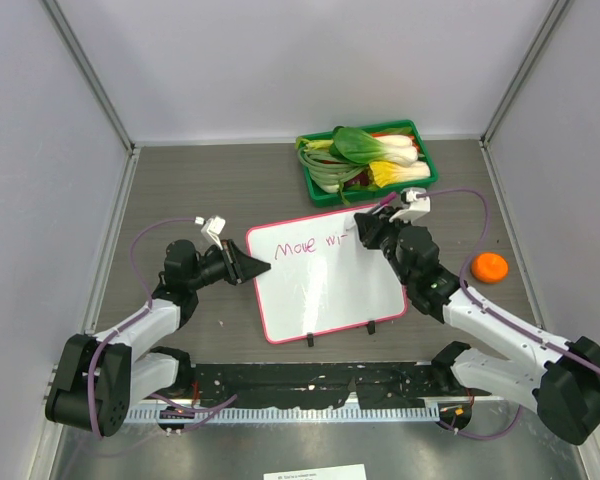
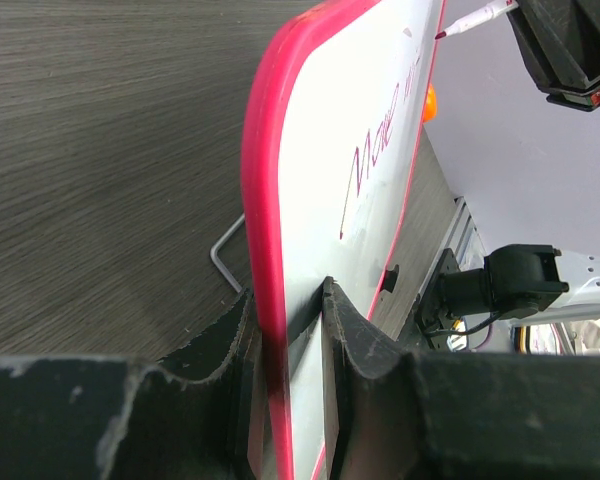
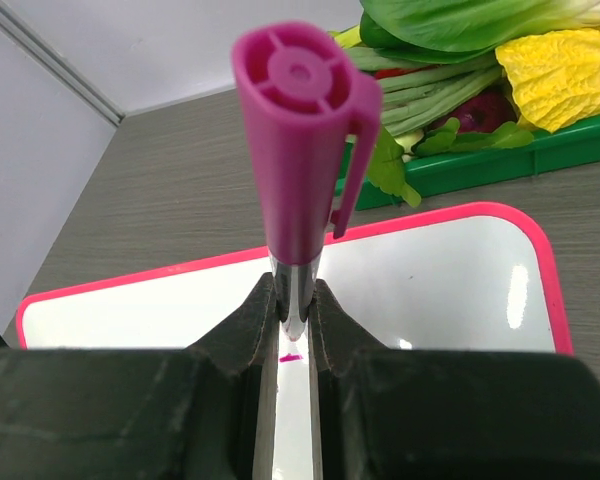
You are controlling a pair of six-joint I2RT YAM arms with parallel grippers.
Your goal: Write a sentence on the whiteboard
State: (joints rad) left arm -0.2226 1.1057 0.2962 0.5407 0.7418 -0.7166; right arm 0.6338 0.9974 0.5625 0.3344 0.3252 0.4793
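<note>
Left gripper (image 1: 263, 266) was clamped on the one glossy, pink-framed, round-cornered whiteboard (image 1: 325, 290), found at the centre of the table (image 1: 200, 190); right gripper (image 1: 360, 226) was pinched shut on the one magenta plastic marker (image 3: 300, 150), toward one o'clock.

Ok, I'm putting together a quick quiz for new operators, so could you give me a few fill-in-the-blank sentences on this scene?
The first word written on the whiteboard is ____.
The marker is gripped in the right hand, while the left hand clamps the edge of the ____.
The vegetables lie in a ____ tray.
Missing words: Move; whiteboard; green.
</note>
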